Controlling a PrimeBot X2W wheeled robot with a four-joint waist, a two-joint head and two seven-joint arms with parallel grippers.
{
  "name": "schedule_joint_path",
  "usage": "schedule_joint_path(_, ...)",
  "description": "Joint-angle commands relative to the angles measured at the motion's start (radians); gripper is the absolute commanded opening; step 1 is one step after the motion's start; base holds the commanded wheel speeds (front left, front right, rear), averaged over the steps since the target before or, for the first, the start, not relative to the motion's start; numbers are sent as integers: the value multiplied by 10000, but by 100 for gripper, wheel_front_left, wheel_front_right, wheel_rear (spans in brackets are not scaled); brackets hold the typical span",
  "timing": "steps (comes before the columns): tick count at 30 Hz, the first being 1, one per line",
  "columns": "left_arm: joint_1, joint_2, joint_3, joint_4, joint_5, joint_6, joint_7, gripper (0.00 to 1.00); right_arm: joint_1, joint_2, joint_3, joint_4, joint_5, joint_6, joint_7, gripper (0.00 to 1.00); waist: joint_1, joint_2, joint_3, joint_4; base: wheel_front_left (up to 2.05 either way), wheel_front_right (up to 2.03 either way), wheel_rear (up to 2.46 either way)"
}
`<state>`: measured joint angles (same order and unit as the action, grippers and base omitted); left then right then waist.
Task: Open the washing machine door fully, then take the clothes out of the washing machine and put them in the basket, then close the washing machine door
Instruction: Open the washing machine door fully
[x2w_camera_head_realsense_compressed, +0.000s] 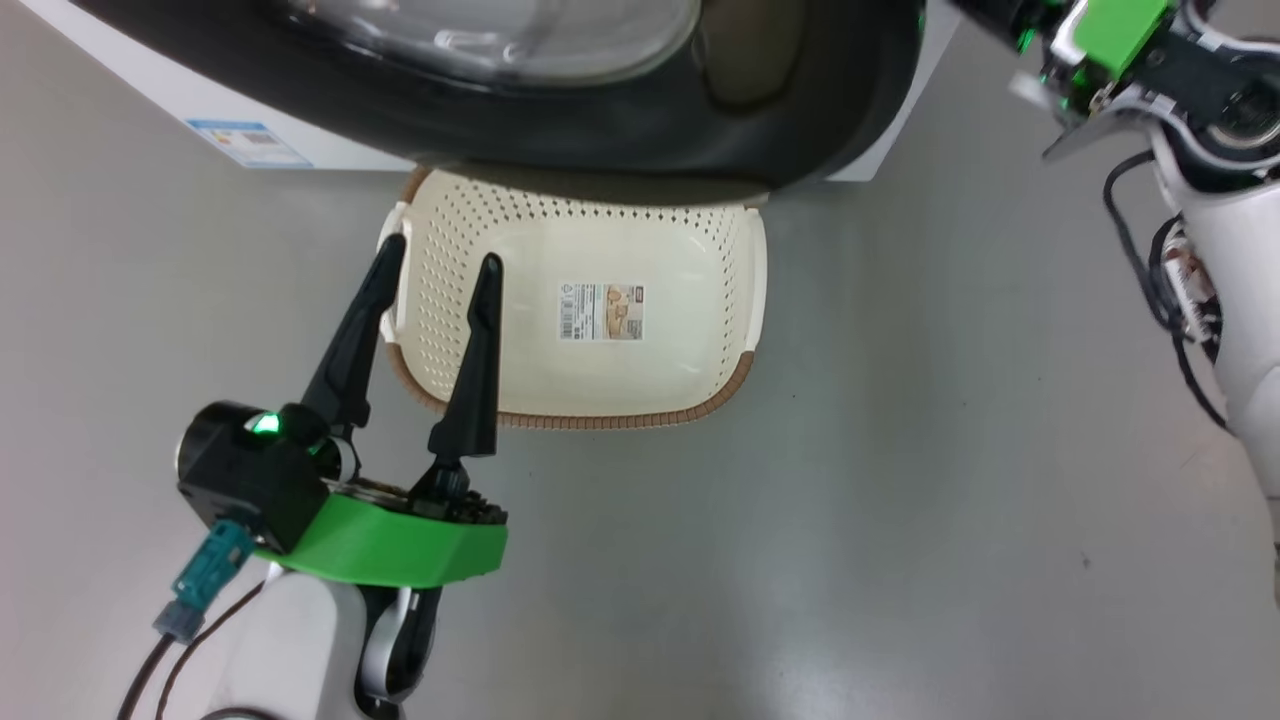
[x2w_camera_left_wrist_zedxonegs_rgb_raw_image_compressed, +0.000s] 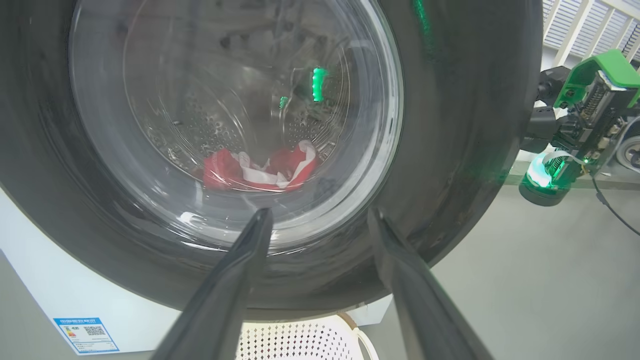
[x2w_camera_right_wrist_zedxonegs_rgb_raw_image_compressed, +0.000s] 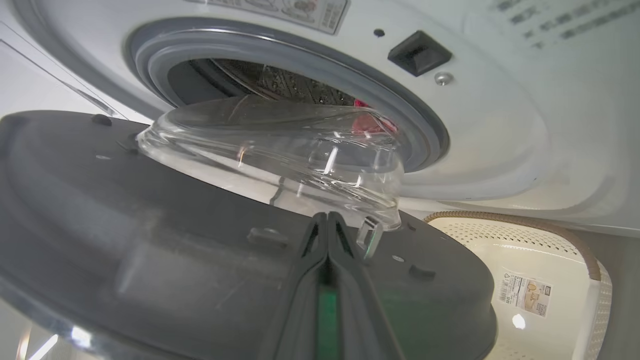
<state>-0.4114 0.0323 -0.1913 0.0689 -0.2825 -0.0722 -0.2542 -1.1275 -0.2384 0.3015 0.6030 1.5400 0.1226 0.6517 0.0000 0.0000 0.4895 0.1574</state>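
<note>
Black fingers of the left gripper (x2w_camera_head_realsense_compressed: 442, 252) stand spread and empty over the left end of the basket (x2w_camera_head_realsense_compressed: 650, 418), closest to me. Cream plastic shows bare inside it but for a barcode sticker (x2w_camera_head_realsense_compressed: 601, 311); no garment has gone in. Beyond, the washing machine door (x2w_camera_head_realsense_compressed: 640, 140) hangs part-way out, with its dark rim overhanging the basket's far edge and its glass bowl (x2w_camera_right_wrist_zedxonegs_rgb_raw_image_compressed: 280, 150) clear of the opening. The right gripper (x2w_camera_right_wrist_zedxonegs_rgb_raw_image_compressed: 327, 222) has its fingers pressed together, pinching nothing, and lies against the door's grey inner face beside the latch (x2w_camera_right_wrist_zedxonegs_rgb_raw_image_compressed: 370, 236). Behind that, the washing machine (x2w_camera_right_wrist_zedxonegs_rgb_raw_image_compressed: 475, 125) shows its grey ring (x2w_camera_right_wrist_zedxonegs_rgb_raw_image_compressed: 150, 67) and steel drum (x2w_camera_right_wrist_zedxonegs_rgb_raw_image_compressed: 280, 81). The clothes (x2w_camera_left_wrist_zedxonegs_rgb_raw_image_compressed: 260, 170) lie red and white at the drum's bottom. By my reckoning the first step is under way but not finished. The door wants swinging wider, and the unloading and closing are both left to do.
</note>
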Motion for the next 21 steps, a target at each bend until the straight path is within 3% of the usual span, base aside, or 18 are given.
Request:
schedule_joint_path(1,164,179,399,-159,70,-71,-76,100,348,397,238,-414,48,81,207,0,0,0,-265,-84,0,0,0)
schedule_joint_path(10,320,179,488,-45,59,-87,-76,100,812,546,461,-498,115,81,342,0,0,0,-593,-227,0,0,0)
schedule_joint_path(13,321,179,511,-49,61,-83,-76,100,851,598,368,-449,14,81,-67,0,0,0,-598,-276,0,0,0)
schedule_joint_path(15,324,179,525,-52,62,-82,-76,100,896,644,287,-416,-140,81,-557,45,0,0,-592,-321,0,0,0)
schedule_joint_path(16,325,179,531,-49,56,-81,-76,100,920,671,204,-406,-207,81,-880,98,0,0,-586,-344,0,0,0)
schedule_joint_path(21,328,179,579,-3,36,-57,-76,100,1120,645,-17,-466,-631,81,-2270,100,0,0,-601,-452,0,0,0)
